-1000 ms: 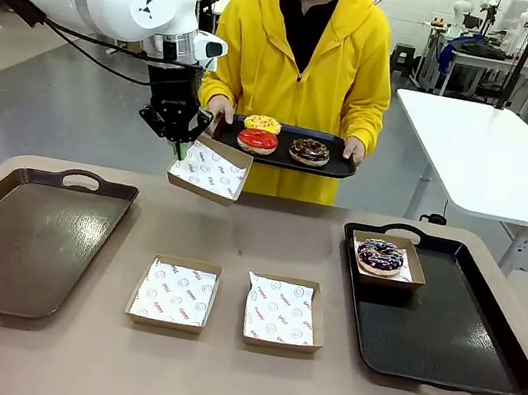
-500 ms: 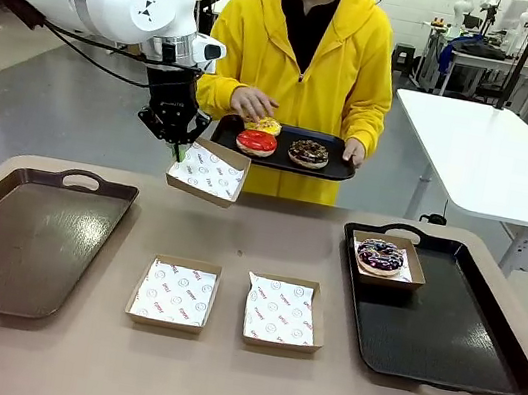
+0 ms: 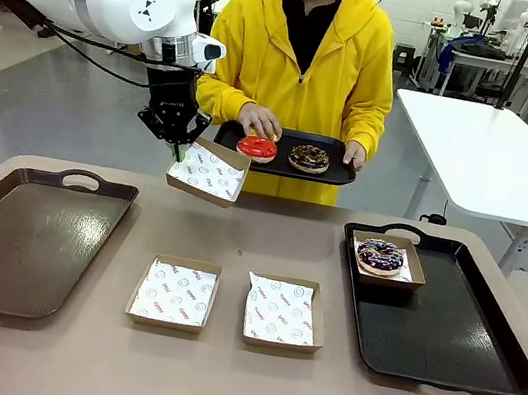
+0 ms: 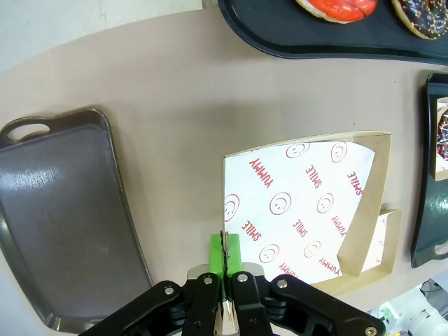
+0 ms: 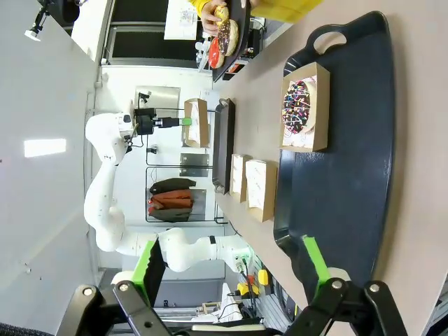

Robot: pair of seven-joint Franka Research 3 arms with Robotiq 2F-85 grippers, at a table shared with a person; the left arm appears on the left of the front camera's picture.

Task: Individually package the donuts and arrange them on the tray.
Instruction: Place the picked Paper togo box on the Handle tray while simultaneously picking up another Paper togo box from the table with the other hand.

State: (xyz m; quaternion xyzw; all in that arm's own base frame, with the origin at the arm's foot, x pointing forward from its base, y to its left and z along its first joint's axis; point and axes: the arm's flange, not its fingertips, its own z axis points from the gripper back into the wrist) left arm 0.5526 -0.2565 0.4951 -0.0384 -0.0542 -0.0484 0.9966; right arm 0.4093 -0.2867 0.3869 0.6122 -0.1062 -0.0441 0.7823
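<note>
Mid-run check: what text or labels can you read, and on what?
"YUMMY": red print on the paper liner of the box in the left end effector.
"SMILE": same liner, between smiley faces.
Table boxes' liners: red print, too small to read.

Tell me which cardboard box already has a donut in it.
The box on the right black tray, holding the purple sprinkled donut; the other three hold only paper.
</note>
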